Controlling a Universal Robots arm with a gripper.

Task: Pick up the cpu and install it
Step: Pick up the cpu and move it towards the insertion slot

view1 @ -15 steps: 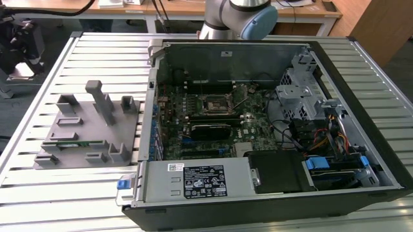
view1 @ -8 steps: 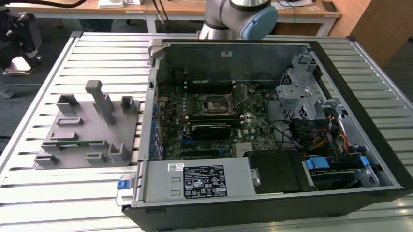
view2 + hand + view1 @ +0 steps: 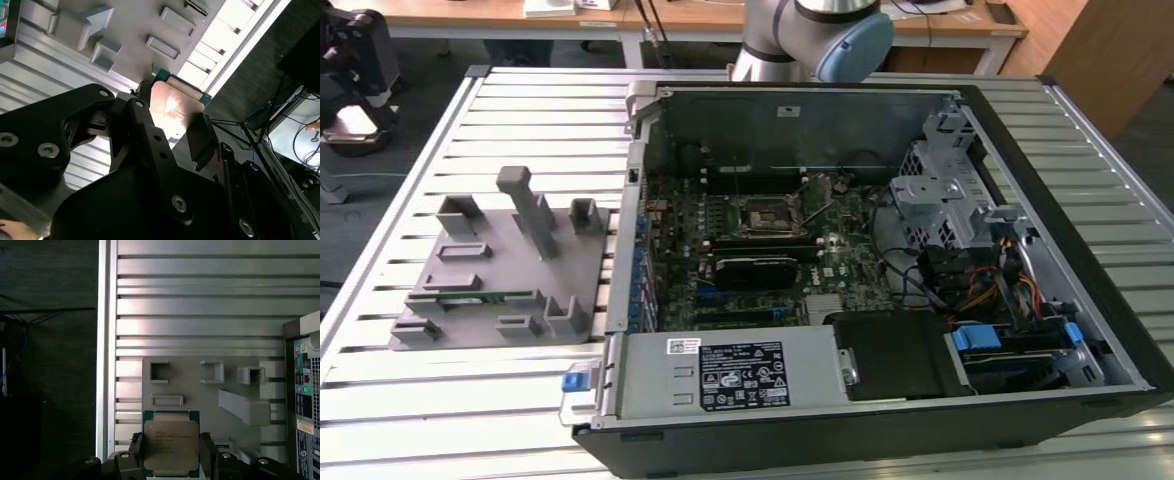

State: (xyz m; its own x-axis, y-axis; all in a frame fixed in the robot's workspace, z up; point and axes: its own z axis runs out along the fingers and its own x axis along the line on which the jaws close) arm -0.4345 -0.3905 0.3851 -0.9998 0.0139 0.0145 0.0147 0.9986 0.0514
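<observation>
Gripper (image 3: 171, 452) clamped on cpu (image 3: 170, 440) by opp. edges, metal top facing cam (edge grip prob. keeps it level), over grey fixture (image 3: 200, 390).

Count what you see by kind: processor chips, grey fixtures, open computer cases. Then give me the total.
cpu: 1
grey fixture: 1
open computer case: 1
Total: 3
</observation>
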